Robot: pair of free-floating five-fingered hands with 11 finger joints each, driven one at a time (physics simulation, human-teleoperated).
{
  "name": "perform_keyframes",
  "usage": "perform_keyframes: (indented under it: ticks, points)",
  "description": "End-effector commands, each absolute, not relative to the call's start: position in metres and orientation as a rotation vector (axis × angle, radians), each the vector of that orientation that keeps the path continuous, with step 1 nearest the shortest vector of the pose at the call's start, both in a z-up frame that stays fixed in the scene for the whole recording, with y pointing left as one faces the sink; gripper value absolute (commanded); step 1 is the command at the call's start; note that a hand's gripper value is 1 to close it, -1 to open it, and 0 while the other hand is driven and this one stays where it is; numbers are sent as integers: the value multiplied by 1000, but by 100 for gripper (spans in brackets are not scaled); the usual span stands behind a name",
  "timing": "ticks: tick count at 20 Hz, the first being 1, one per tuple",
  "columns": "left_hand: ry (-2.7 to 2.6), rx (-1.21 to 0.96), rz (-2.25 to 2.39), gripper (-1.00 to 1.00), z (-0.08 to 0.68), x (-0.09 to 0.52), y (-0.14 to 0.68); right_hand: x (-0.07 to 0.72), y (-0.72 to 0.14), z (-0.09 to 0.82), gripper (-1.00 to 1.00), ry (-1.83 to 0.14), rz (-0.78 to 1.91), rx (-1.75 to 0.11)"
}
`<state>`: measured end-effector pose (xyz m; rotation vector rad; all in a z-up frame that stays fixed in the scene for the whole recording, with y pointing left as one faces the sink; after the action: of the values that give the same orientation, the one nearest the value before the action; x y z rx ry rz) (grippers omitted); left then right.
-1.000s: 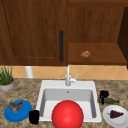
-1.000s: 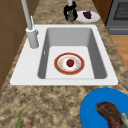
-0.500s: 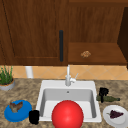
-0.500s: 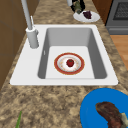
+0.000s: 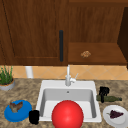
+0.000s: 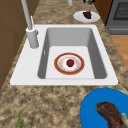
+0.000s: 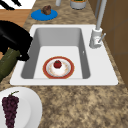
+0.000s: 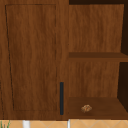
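Green bottle (image 5: 111, 99) is held on its side above the surface (image 5: 25, 87) right of the sink (image 5: 42, 93), the right hand (image 5: 103, 91) with fingers curled over its sink-side end: grasp judged in hand, the lift calling for a firm, level hold; left hand (image 5: 33, 117) hangs beside the blue plate (image 5: 23, 116).

L hand (image 5: 34, 116) low, fingers unclear, R hand (image 5: 103, 91) fingers curled

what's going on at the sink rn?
The right hand is on a green bottle held above the counter right of the sink, fingers curled round its near end. The left hand hangs by the sink's front left corner, beside a blue plate. A red-rimmed plate with a strawberry sits in the basin.
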<state>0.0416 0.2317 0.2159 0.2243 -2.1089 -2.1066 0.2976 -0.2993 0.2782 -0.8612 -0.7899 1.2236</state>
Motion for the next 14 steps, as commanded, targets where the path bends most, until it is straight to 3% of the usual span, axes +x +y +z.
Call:
perform_keyframes:
  ticks: [1, 14]
  points:
    - [-2109, 224, -2107, 0, 216, 42, 232, 280, -287, 301, 100, -787, 1233, -839]
    - [-2109, 224, -2107, 0, 216, 42, 232, 236, -255, 393, 100, -769, 1266, -796]
